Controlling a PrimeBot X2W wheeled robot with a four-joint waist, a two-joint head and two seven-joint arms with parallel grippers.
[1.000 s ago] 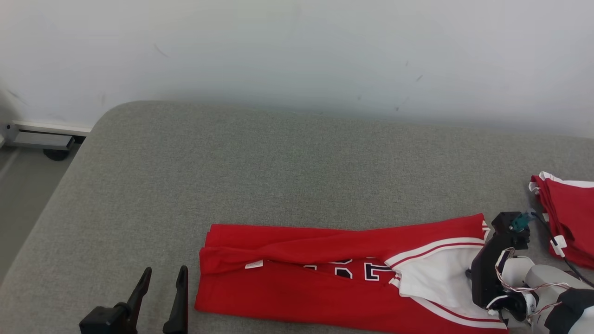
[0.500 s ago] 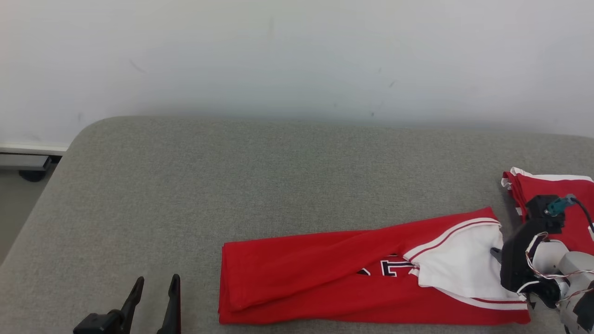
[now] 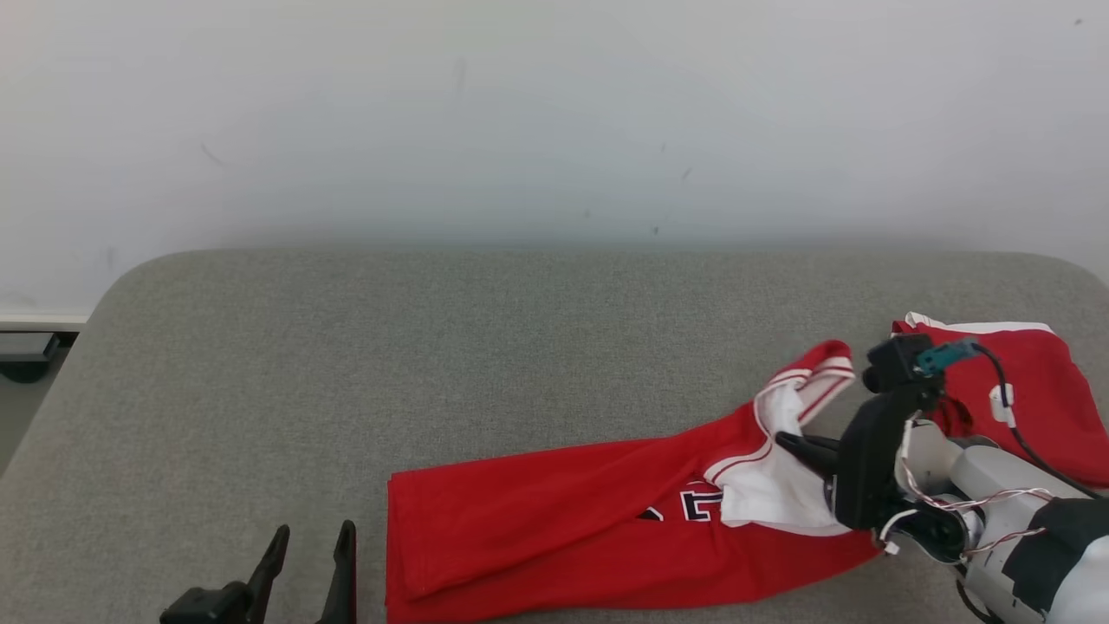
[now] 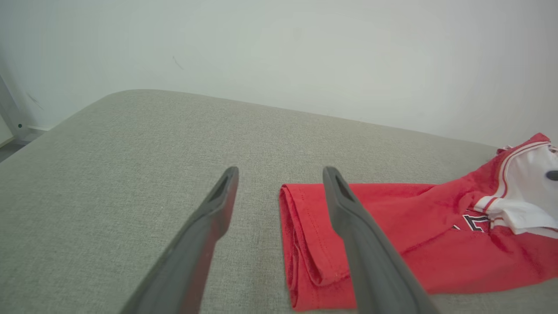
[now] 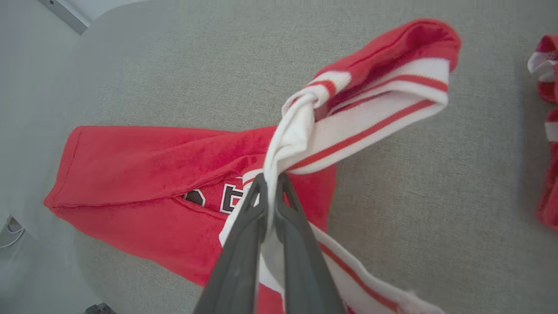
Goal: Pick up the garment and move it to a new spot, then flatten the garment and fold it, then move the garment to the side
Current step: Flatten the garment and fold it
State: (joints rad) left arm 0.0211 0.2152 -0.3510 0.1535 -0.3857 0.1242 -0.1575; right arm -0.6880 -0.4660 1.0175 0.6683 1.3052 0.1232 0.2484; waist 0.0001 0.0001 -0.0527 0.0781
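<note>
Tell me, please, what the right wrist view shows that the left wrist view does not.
Right wrist view: the right pincer shut on the garment at its white striped end, holding it raised, and a second red garment at the edge. Left wrist view: the open left pincer hovering beside the garment's folded hem, and the wall. Both: the red garment, its dark lettering and the grey padded surface.

You're in a bare test room, more lab than home. At 12 o'clock stands a plain, scuffed white wall (image 3: 520,104). Before it lies a grey fabric-covered worktop (image 3: 433,347) with rounded corners, and at 9 o'clock a metal rail (image 3: 22,347) sits low above grey floor (image 3: 7,407).
</note>
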